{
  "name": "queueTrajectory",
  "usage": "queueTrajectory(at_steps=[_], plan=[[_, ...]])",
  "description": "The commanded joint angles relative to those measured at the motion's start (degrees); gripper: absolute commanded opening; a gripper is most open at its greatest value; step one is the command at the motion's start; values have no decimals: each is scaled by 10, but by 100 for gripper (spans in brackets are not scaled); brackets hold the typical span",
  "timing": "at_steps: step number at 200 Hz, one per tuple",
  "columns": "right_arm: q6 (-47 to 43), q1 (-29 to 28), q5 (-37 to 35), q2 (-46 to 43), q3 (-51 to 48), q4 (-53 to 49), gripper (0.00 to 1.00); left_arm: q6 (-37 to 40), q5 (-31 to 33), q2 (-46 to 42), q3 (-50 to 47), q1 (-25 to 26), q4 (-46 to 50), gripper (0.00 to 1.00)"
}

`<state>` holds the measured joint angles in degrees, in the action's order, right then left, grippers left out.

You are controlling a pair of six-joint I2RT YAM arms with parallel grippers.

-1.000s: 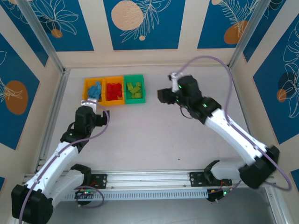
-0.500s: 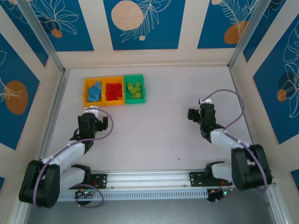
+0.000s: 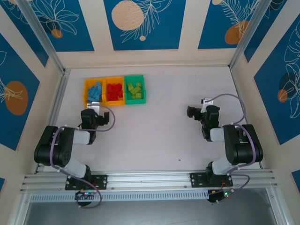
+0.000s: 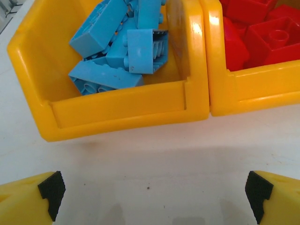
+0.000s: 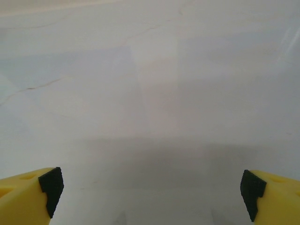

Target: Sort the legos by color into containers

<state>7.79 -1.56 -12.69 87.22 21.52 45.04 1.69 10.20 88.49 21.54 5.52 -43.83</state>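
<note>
- Legos [image 3: 114, 92] all sit colour-sorted inside containers [image 3: 115, 103], far-left worktop [image 3: 159, 136].
- Your left jaws and right jaws both gape wide, holding nothing.
- Sorting looks finished; next, just park arms.

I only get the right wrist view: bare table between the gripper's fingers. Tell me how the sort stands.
Observer: From the top view, every brick I can see is binned at the far left of the table: light blue legos in the left orange-yellow bin, red legos in the middle orange-yellow bin, lime green legos in the green bin.
Operator: Report the left gripper.
Observer: The left gripper is open and empty, facing the front wall of the left orange-yellow bin without touching it.
</note>
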Motion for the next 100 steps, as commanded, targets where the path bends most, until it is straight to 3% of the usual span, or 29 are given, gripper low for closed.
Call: queueTrajectory(at_steps=[1, 100], plan=[[-9, 4, 15, 2, 13, 33, 100, 0, -25, -1, 5, -8, -62, 100], [-8, 9, 27, 0, 13, 32, 100, 4, -41, -5, 10, -8, -48, 100]])
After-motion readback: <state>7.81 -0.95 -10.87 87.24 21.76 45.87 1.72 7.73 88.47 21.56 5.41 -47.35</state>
